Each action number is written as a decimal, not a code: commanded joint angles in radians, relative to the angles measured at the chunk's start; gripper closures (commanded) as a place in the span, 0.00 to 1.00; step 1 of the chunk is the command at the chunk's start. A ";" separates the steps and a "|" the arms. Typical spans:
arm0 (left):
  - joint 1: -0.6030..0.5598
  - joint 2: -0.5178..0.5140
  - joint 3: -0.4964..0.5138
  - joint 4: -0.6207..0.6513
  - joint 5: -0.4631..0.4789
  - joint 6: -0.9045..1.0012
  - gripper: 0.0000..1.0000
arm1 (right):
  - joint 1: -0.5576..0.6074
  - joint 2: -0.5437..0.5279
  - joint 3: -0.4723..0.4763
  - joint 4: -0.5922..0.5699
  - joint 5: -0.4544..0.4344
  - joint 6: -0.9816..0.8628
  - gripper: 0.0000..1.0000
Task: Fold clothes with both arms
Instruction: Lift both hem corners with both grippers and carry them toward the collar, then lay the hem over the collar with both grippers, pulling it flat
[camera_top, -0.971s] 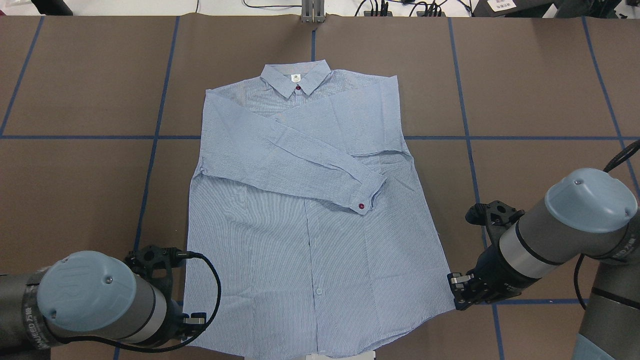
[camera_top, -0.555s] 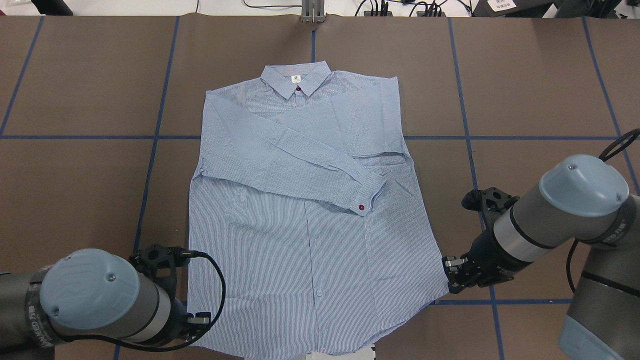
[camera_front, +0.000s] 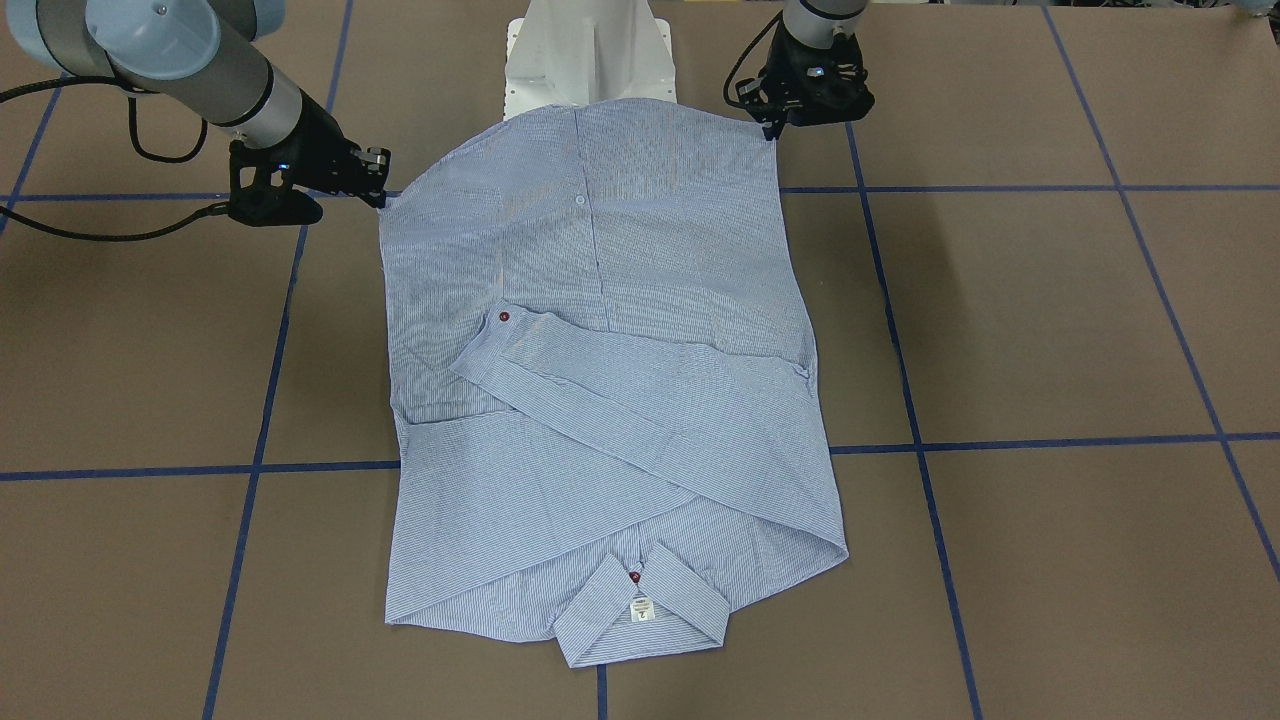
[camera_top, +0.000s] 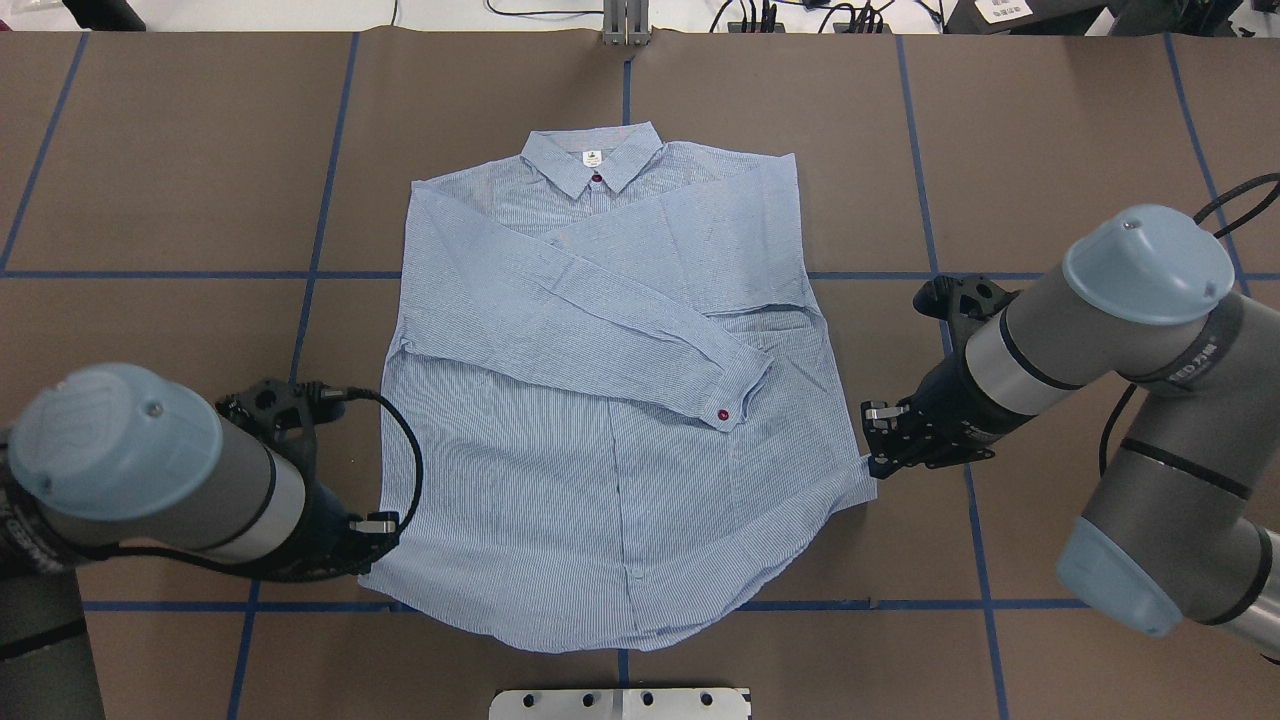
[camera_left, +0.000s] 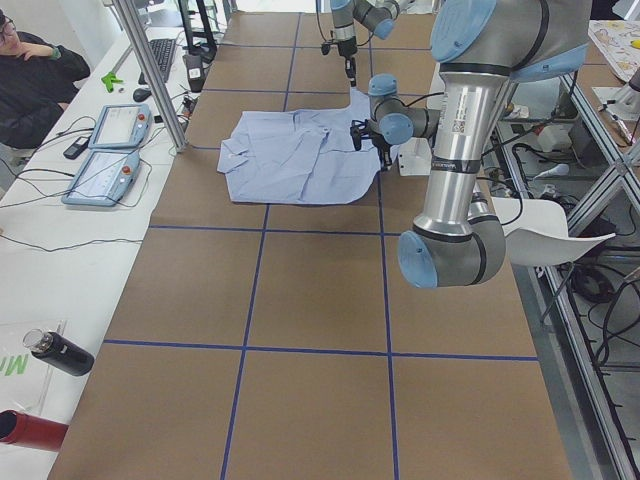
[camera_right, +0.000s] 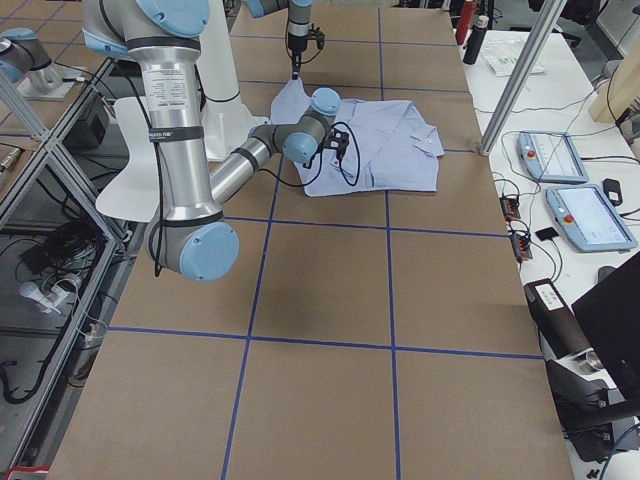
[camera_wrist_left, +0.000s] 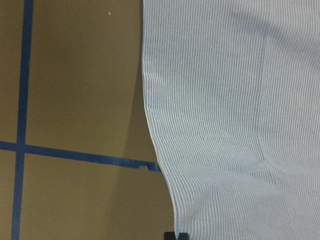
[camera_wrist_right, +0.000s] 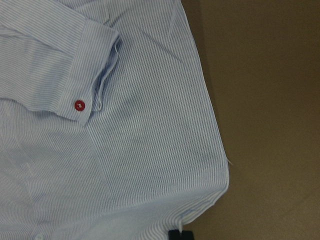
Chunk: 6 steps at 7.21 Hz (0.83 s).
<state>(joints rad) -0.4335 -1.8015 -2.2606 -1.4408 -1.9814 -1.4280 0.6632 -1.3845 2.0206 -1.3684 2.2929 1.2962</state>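
Observation:
The light-blue striped shirt (camera_top: 600, 400) lies face up on the brown table, collar (camera_top: 592, 162) at the far side, both sleeves folded across the chest. My left gripper (camera_top: 375, 527) is shut on the shirt's near-left hem corner. My right gripper (camera_top: 872, 462) is shut on the near-right hem corner. Both corners are raised a little and the hem bows between them. In the front-facing view the shirt (camera_front: 600, 380) has the left gripper (camera_front: 775, 125) on the view's right and the right gripper (camera_front: 380, 190) on the view's left. Both wrist views show striped cloth (camera_wrist_left: 225, 125) (camera_wrist_right: 125, 150) running into the fingertips (camera_wrist_left: 176, 235) (camera_wrist_right: 180, 234).
The white pedestal base (camera_top: 620, 703) stands at the near table edge behind the hem. Blue tape lines (camera_top: 310, 270) grid the brown table. In the left side view two teach pendants (camera_left: 100, 150), a post (camera_left: 150, 70) and a seated person (camera_left: 30, 70) are beyond the far edge.
Both grippers have moved away from the robot's base toward the collar, taking the hem corners along. The hem has left the near edge and now curves between them.

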 joint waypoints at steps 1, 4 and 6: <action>-0.160 -0.007 0.027 0.000 -0.074 0.080 1.00 | 0.041 0.070 -0.068 0.000 -0.001 -0.002 1.00; -0.221 -0.111 0.179 -0.012 -0.086 0.093 1.00 | 0.148 0.195 -0.187 -0.001 0.003 -0.021 1.00; -0.250 -0.120 0.199 -0.015 -0.082 0.095 1.00 | 0.199 0.267 -0.285 0.000 0.002 -0.049 1.00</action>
<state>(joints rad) -0.6629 -1.9107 -2.0796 -1.4537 -2.0646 -1.3348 0.8291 -1.1648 1.7983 -1.3695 2.2951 1.2623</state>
